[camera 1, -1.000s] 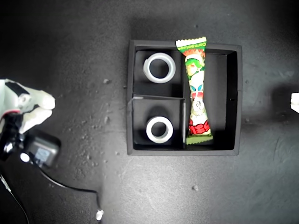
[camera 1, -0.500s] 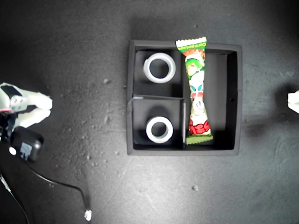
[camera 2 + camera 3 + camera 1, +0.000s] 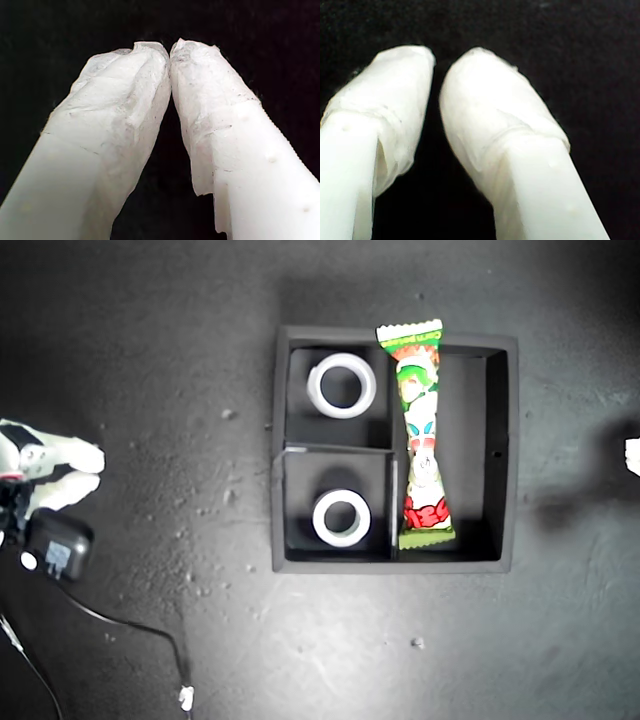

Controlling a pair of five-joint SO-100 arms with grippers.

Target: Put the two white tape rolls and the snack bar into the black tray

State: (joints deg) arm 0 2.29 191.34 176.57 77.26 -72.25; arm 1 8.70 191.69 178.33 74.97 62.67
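Exterior view, tray: the square matte black tray (image 3: 505,465) with raised walls sits mid-desk on the dark, dusty desk (image 3: 150,360); all three task items lie inside it.
Exterior view, rolls: one white ring-shaped tape roll (image 3: 342,385) lies flat in the far small compartment, the second white ring-shaped tape roll (image 3: 341,518) flat in the near small one, a divider between them.
Exterior view, bar: the long snack bar in a shiny green, white and red wrapper (image 3: 421,435) lies in the long compartment against its left wall, long axis running far to near, far crimped end resting over the tray's far rim.
Exterior view, arms: a white hand (image 3: 55,472) sits at this view's left edge above a black box with a trailing cable (image 3: 55,552); a white sliver of the other arm (image 3: 632,455) shows at the right edge. Both are well apart from the tray; which is first or second cannot be told.
First wrist view: my first hand (image 3: 169,50) has its tips pressed together on nothing, over black desk.
Second wrist view: my second hand (image 3: 436,67) shows a narrow gap between its tips, nothing held.
Judgement: the task looks complete; the tray lies between the two arms, and no further reach seems needed.
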